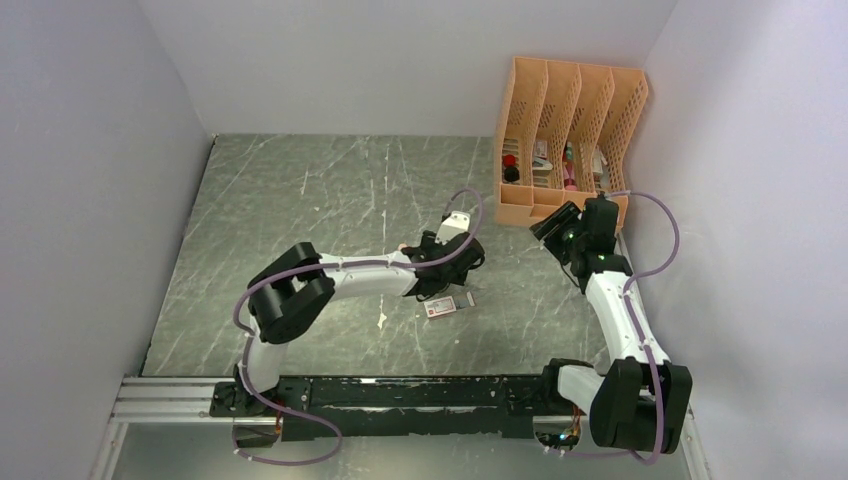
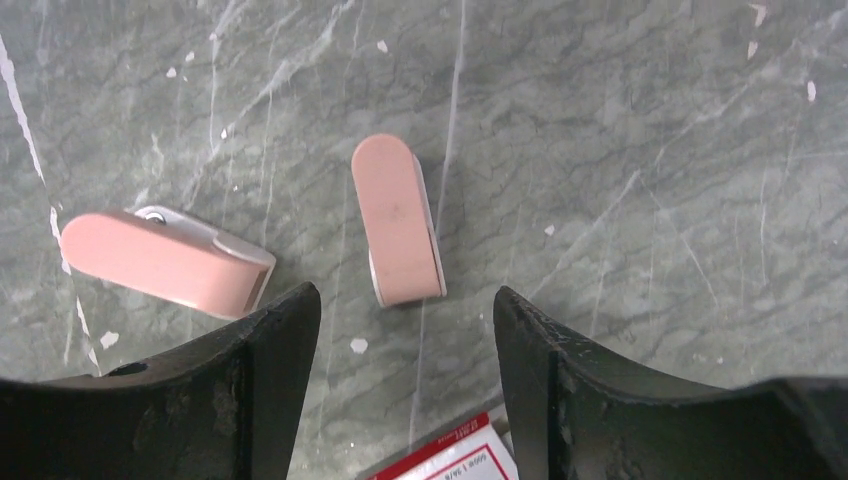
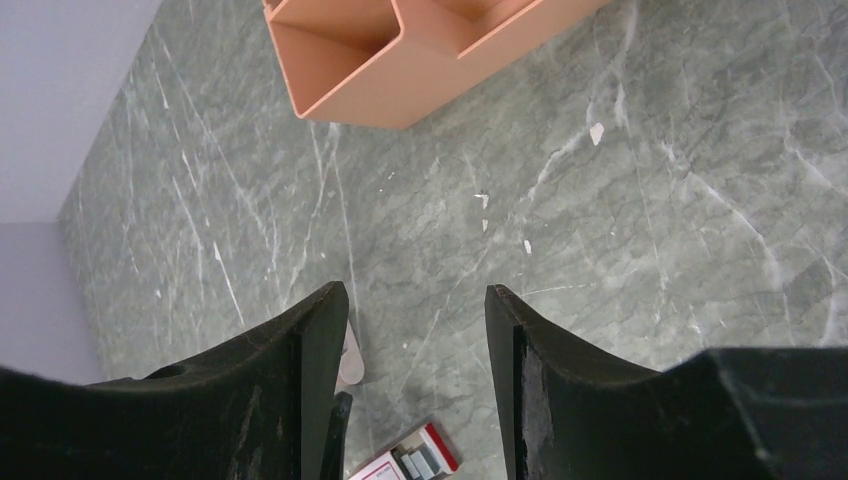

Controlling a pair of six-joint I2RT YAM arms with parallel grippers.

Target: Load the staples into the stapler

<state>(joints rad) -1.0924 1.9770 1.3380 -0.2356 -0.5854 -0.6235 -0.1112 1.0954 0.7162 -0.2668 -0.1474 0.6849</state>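
White-and-black arms (image 1: 365, 275), purple cables (image 1: 677, 238)

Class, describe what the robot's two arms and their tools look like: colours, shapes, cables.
The left arm and right arm have white links, bulky black joints and a lilac cable looping alongside each. The left tool and right tool are black, each with two broad, tapering fingers, scuffed along the edges.

Stapler (image 2: 398, 220) lies just behind staples box (image 2: 460, 458)

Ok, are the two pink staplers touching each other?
Apart. The left wrist view shows a strip of bare table between the left stapler and the right stapler.
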